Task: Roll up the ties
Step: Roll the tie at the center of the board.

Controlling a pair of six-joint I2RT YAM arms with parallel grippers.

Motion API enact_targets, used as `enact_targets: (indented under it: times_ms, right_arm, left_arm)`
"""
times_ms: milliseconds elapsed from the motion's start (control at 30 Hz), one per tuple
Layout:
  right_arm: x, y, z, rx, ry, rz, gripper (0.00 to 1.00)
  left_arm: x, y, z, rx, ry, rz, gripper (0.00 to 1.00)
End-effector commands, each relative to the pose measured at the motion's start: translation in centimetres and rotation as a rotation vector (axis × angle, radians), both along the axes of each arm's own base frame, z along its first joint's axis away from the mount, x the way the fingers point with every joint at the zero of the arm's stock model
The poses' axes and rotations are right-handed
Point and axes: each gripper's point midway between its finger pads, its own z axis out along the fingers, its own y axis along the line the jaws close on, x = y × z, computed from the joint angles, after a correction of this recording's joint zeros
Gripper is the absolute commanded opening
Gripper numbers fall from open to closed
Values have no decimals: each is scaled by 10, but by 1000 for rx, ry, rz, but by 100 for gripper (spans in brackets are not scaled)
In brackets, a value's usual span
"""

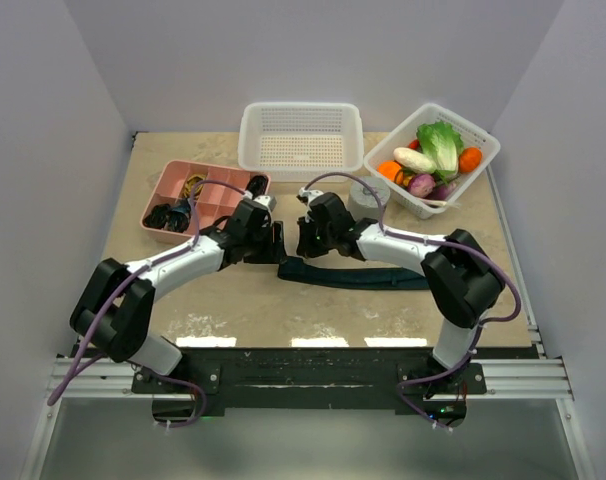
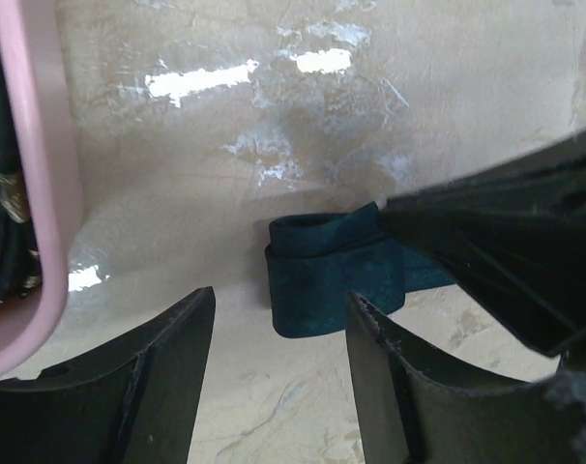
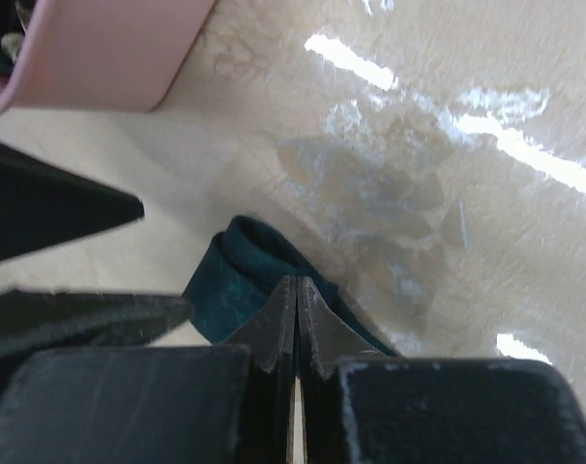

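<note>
Necktie (image 1: 363, 278): on table (image 1: 233, 312) between arms; narrow end part-rolled, rest flat. Soft, light, limp; roll prob. springs loose. Grip roll at its sides. L pincer (image 2: 278, 387): apart, roll just ahead. R pincer (image 3: 296, 324): together, over band.

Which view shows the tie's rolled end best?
Left wrist: the rolled end lies unobstructed beyond the left gripper. Right wrist shows it partly behind shut fingers; top external shows it only small.

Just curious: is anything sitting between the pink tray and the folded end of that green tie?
No. In the left wrist view, only bare tabletop lies between the pink tray and the folded end of the tie.
</note>
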Motion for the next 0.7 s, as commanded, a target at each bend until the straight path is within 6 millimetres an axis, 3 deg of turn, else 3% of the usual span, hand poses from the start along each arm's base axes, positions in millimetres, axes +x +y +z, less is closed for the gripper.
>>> enact_targets:
  times_ms: [0, 667]
  right_arm:
    - [17, 19, 32, 55, -84, 31, 0]
    - [-9, 0, -18, -35, -2, 42, 0]
  left_arm:
    - [4, -10, 16, -93, -58, -25, 61]
    - [9, -17, -15, -291, 3, -45, 63]
